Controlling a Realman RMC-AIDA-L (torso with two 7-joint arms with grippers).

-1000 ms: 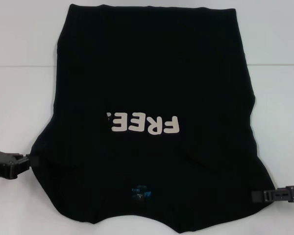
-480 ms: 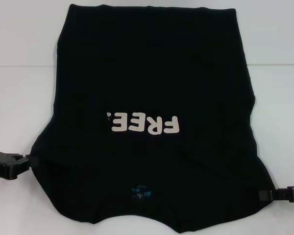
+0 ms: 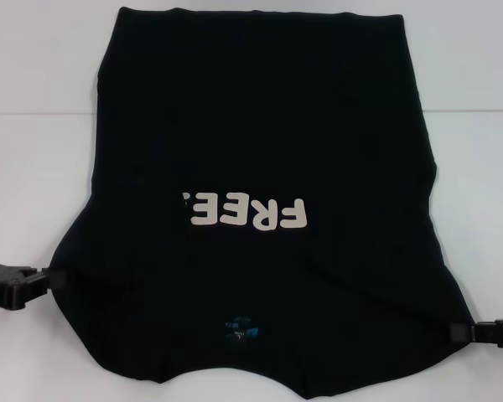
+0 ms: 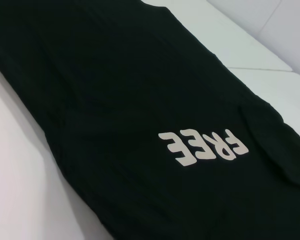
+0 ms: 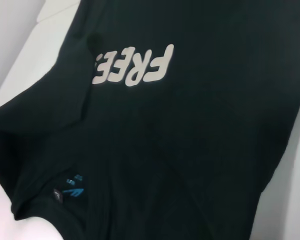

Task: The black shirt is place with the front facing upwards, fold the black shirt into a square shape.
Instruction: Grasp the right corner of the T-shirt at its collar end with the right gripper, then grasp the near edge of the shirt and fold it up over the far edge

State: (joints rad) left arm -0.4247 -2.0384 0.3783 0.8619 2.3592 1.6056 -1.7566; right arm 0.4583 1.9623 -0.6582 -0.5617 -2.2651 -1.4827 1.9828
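Sleeves folded in, the black shirt (image 3: 260,151) awaits its lengthwise folds; left hand (image 3: 49,279) at 8 and right hand (image 3: 459,332) at 4 o'clock grip its edges.

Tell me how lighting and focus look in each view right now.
Head view: even light, no glare, the black cotton shirt reads as a nearly featureless dark mass. Left wrist view: off-white lettering crisp, creases faintly visible. Right wrist view: lettering sharp, small blue neck label soft, white tabletop washed out pinkish.
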